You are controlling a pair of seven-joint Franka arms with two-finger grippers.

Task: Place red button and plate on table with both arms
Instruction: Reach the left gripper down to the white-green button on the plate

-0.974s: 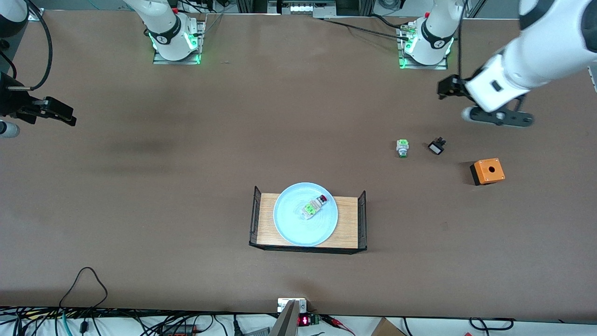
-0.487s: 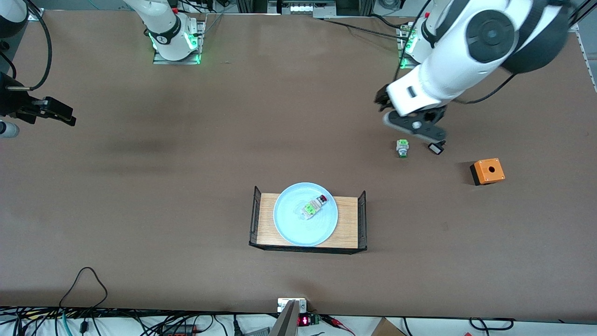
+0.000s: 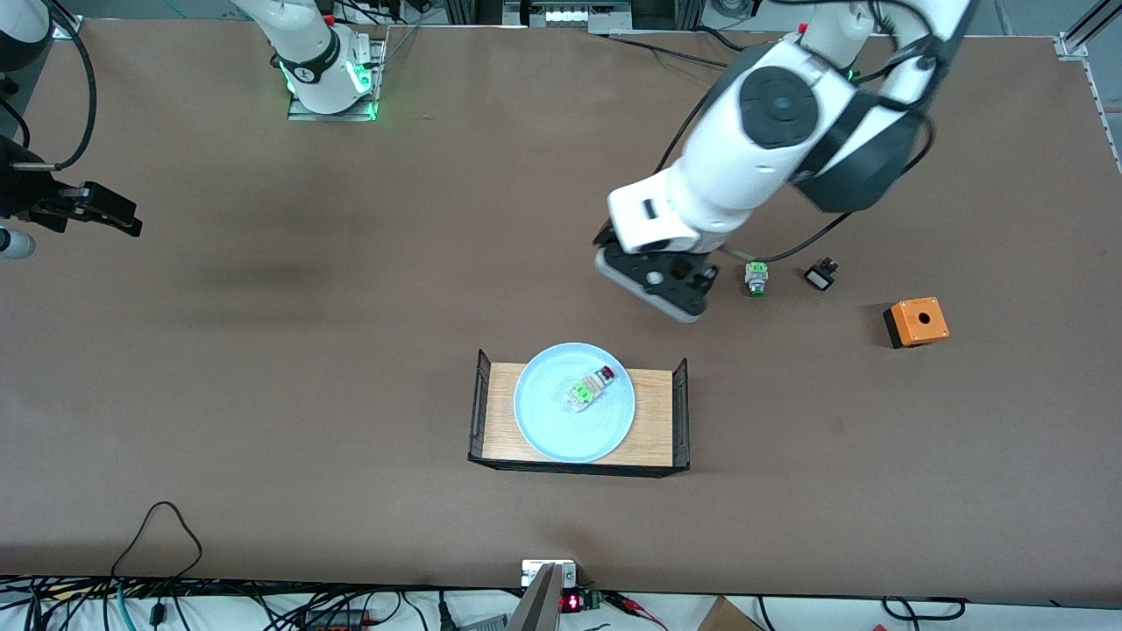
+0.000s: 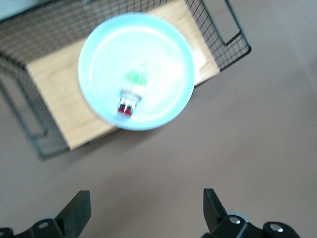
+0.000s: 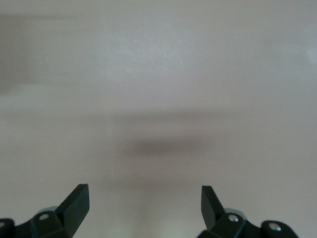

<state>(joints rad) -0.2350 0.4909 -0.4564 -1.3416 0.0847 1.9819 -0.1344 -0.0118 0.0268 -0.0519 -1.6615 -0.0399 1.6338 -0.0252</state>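
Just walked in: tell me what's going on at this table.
Nothing is held yet. The left gripper, jaws open, hangs over the brown table near the small light-wood shelf. On that shelf sits the round pale blue plate, with the tiny red button lying in it. The right gripper waits open at its own end of the table.

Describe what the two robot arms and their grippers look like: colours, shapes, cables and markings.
Both arms are glossy white with rounded black joint caps, on bases lit green. The left gripper has a black body below a white wrist block; its short black wedge fingers show at the wrist. The right gripper is black too, with black cables looping above it.
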